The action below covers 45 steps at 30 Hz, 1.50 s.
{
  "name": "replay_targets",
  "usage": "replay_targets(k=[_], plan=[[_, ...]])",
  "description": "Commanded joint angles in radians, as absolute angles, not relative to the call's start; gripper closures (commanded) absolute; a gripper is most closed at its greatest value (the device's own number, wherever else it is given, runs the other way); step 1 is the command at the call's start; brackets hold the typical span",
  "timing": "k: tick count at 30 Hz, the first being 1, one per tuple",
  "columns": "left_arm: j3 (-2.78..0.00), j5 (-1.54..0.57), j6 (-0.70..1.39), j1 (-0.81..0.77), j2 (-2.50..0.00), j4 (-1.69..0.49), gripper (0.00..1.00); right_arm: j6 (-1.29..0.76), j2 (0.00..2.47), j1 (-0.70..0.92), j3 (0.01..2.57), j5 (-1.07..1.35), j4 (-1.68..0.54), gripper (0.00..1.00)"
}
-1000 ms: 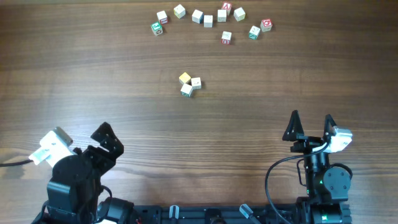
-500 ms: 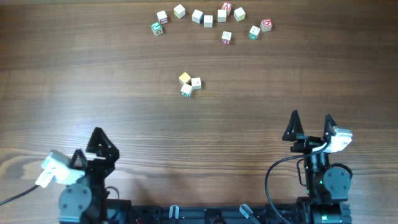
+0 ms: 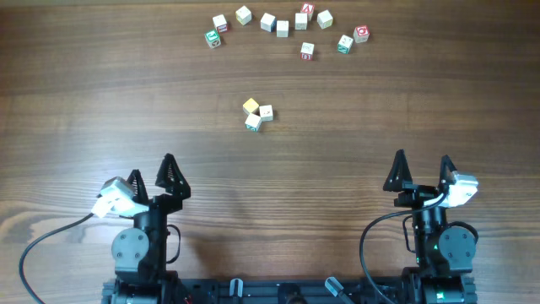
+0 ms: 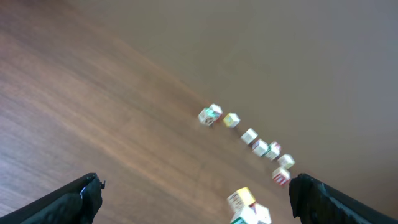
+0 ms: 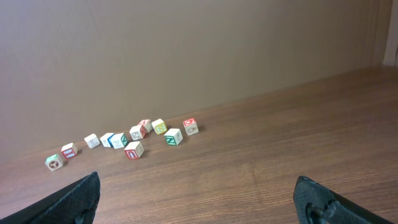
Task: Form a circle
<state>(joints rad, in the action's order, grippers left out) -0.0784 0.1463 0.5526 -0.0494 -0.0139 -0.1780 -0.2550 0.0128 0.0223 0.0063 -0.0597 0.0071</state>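
Observation:
The circle is just a tight cluster of three tiny cubes (image 3: pixel 257 113) mid-table: a yellow-faced one (image 3: pixel 251 106) and two pale ones touching it. In the left wrist view the cluster (image 4: pixel 249 210) sits at the bottom edge, right of centre and blurred. My left gripper (image 3: pixel 152 169) is open and empty near the front edge, well short of the cluster and to its left. Its jaws stand wide in its own view (image 4: pixel 196 190). My right gripper (image 3: pixel 422 158) is open and empty at the front right, and appears the same in its own view (image 5: pixel 198 183).
Several loose letter cubes (image 3: pixel 283 25) lie in a rough arc at the far side of the table, with one (image 3: pixel 307 51) a little nearer. They also show as a row of cubes (image 4: pixel 252 137) and as a scattered line of cubes (image 5: pixel 124 140). A plain wall stands behind.
My left arm has swung from the front left corner toward the right and now points up the table, still open. The right arm and the cubes have not moved.

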Motion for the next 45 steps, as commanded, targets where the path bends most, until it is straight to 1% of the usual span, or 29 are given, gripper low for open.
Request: replay_targets(k=[1,4,7,8,11,13,36,37,39,41,42,45], plan=[[-0.050,0.131,0.439,-0.042,-0.003,-0.164,0.00,-0.236,0.005,0.017,0.005,-0.045,0.010,0.00],[-0.045,0.145,0.397,-0.042,-0.003,-0.138,0.00,-0.236,0.005,0.017,0.005,-0.045,0.010,0.00],[-0.006,0.146,0.401,-0.043,-0.003,0.017,0.00,-0.236,0.005,0.017,0.005,-0.045,0.010,0.00],[-0.006,0.146,0.402,-0.043,-0.003,0.028,0.00,-0.236,0.005,0.017,0.005,-0.045,0.010,0.00],[-0.006,0.135,0.407,-0.044,-0.003,0.011,0.00,-0.236,0.005,0.017,0.005,-0.045,0.010,0.00],[-0.006,0.135,0.407,-0.044,-0.003,-0.062,0.00,-0.236,0.005,0.017,0.005,-0.045,0.010,0.00],[-0.007,0.135,0.403,-0.044,-0.003,-0.061,0.00,-0.236,0.005,0.017,0.005,-0.045,0.010,0.00],[-0.014,0.135,0.403,-0.044,-0.003,-0.078,0.00,-0.236,0.005,0.017,0.005,-0.045,0.010,0.00],[-0.062,0.160,0.396,-0.043,-0.003,-0.190,0.00,-0.236,0.005,0.017,0.005,-0.045,0.010,0.00],[-0.144,0.212,0.396,-0.041,-0.003,-0.402,0.00,-0.236,0.005,0.017,0.005,-0.045,0.010,0.00],[-0.194,0.210,0.397,-0.041,-0.003,-0.552,0.00,-0.236,0.005,0.017,0.005,-0.045,0.010,0.00],[-0.213,0.210,0.397,-0.041,-0.003,-0.687,0.00,-0.237,0.005,0.017,0.005,-0.045,0.010,0.00]])
